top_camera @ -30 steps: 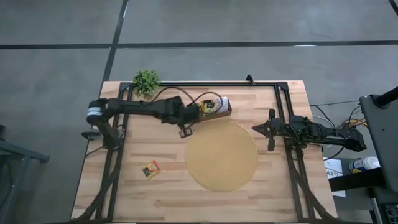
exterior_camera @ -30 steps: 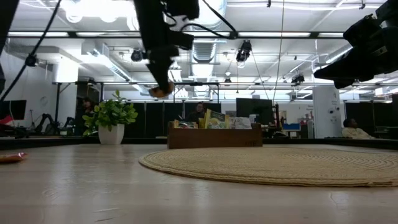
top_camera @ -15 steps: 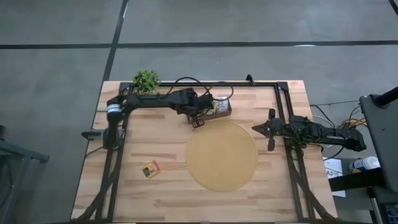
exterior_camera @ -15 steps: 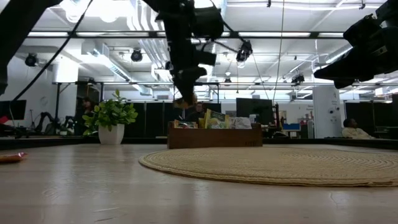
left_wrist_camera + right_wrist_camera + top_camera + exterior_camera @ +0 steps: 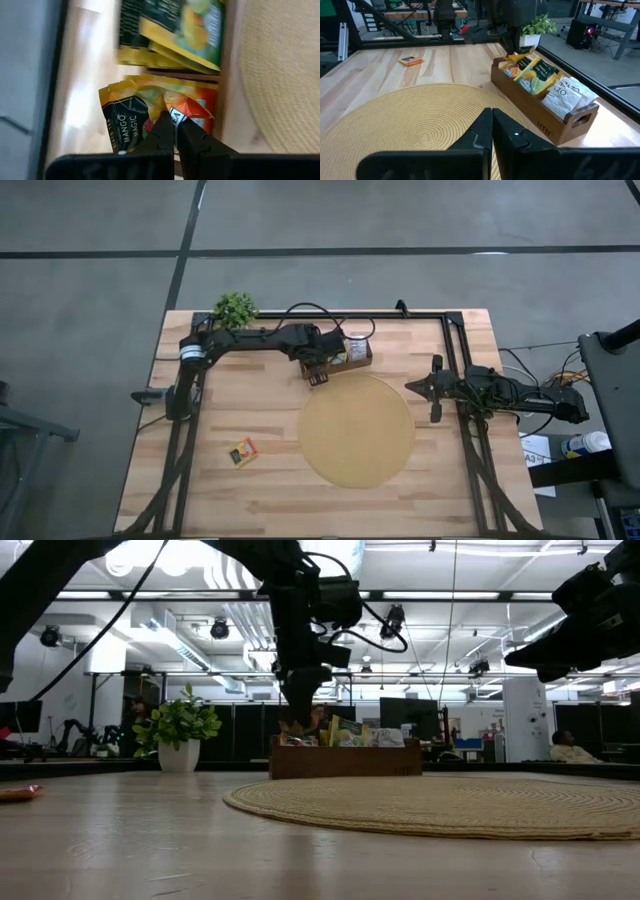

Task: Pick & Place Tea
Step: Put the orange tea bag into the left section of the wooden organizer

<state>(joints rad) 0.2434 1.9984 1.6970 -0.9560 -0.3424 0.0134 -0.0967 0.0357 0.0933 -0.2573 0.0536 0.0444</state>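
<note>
My left gripper (image 5: 318, 372) hangs over the left end of the brown wooden tray (image 5: 352, 352), shut on an orange-red tea sachet (image 5: 192, 111). In the low view the gripper (image 5: 297, 712) stands just above the tray (image 5: 345, 756). The tray's slots hold more tea: a yellow-green sachet with a dark label (image 5: 125, 127) beside the held one, and others (image 5: 172, 30) farther along. One more sachet (image 5: 243, 451) lies flat on the table at the near left. My right gripper (image 5: 492, 120) is shut and waits at the table's right edge (image 5: 415, 387). My left gripper pinches the orange-red sachet by its upper edge (image 5: 181, 116) between its two fingers. The fingers come from above, slanting down. The sachet hangs below them, its lower part down among the sachets in the tray's left end slot. Whether it rests there, I cannot tell.
A large round woven mat (image 5: 357, 430) lies in the table's middle, just near of the tray. A small potted plant (image 5: 236, 310) stands at the far left corner. A black frame (image 5: 455, 360) runs along the table's far and side edges.
My left gripper has carried the orange-red sachet toward the table's far right, from beside the mat's far left rim to the tray's left end. It has also come down, to just above the tray. It has stayed shut on the sachet.
</note>
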